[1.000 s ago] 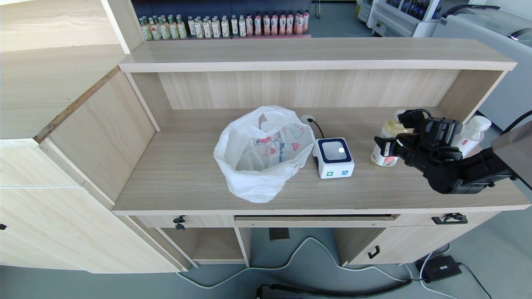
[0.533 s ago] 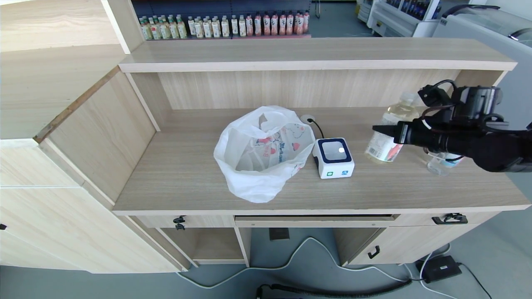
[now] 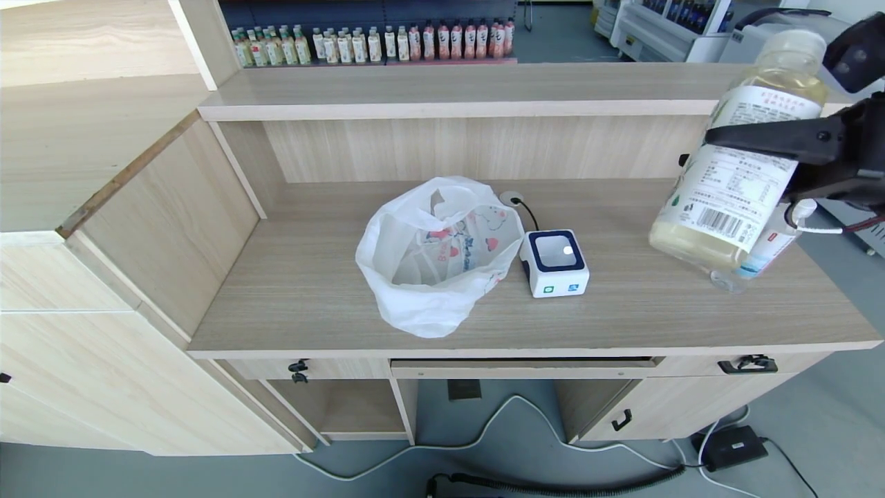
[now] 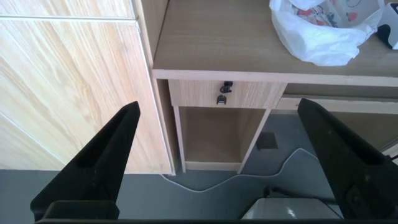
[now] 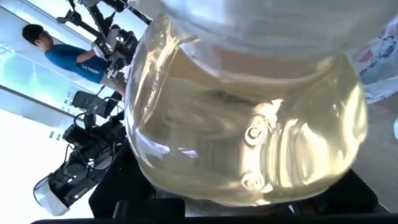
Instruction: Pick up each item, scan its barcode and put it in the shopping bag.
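Above wooden counter [image 3: 657, 311], tilted pale-yellow bottle [image 3: 743, 181], white barcode label [image 3: 719, 221], clenched in right claw [image 3: 734, 138]; left claw [image 4: 217, 106] spread

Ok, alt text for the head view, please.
The right end effector holds a bottle of pale drink tilted above the counter at right, barcode facing the camera. A scanner sits at centre with an open white bag at its left; a smaller bottle stands behind the held one.
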Tool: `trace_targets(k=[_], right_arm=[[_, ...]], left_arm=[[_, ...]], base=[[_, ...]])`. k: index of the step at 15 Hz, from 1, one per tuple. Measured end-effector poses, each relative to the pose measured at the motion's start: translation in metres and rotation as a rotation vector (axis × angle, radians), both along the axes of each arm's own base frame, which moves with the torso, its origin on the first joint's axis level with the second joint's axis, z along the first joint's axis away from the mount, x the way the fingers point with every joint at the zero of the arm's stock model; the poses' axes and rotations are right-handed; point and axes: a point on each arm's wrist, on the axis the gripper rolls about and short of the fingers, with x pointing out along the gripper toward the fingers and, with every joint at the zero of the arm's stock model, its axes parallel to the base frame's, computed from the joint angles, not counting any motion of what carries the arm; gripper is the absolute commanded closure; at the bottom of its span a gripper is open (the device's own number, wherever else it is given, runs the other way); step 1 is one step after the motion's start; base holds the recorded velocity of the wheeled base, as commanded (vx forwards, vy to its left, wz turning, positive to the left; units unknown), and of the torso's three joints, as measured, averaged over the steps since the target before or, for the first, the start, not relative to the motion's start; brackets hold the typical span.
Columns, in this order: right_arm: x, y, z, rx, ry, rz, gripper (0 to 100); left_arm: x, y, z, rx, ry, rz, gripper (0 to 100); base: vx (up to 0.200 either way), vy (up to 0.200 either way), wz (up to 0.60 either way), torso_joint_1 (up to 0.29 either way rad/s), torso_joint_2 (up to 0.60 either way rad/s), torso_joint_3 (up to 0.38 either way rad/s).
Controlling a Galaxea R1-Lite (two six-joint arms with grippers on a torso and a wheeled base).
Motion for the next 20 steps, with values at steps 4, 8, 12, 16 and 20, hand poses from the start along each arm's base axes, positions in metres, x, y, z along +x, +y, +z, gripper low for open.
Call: trace_targets(k=[4, 8, 12, 16, 20], right_arm=[[-0.046, 0.016, 0.009, 0.014, -0.009, 0.184, 100], [-0.080, 0.028, 0.020, 0.028, -0.021, 0.293, 100], [-0.104, 0.032, 0.027, 0.035, -0.035, 0.366, 100], [-0.112, 0.031, 0.028, 0.036, -0.045, 0.373, 100], [-0.122, 0.029, 0.022, 0.042, -0.008, 0.374, 100]], left_arm=[[0.000, 0.000, 0.000, 0.000, 0.000, 0.000, 0], [0.000, 0.000, 0.000, 0.000, 0.000, 0.000, 0], [0.000, 0.000, 0.000, 0.000, 0.000, 0.000, 0], [0.000, 0.000, 0.000, 0.000, 0.000, 0.000, 0], [0.000, 0.000, 0.000, 0.000, 0.000, 0.000, 0]], base=[[0.000, 0.000, 0.00, 0.000, 0.00, 0.000], [0.000, 0.000, 0.00, 0.000, 0.00, 0.000], [0.000, 0.000, 0.00, 0.000, 0.00, 0.000], [0.000, 0.000, 0.00, 0.000, 0.00, 0.000], [0.000, 0.000, 0.00, 0.000, 0.00, 0.000]])
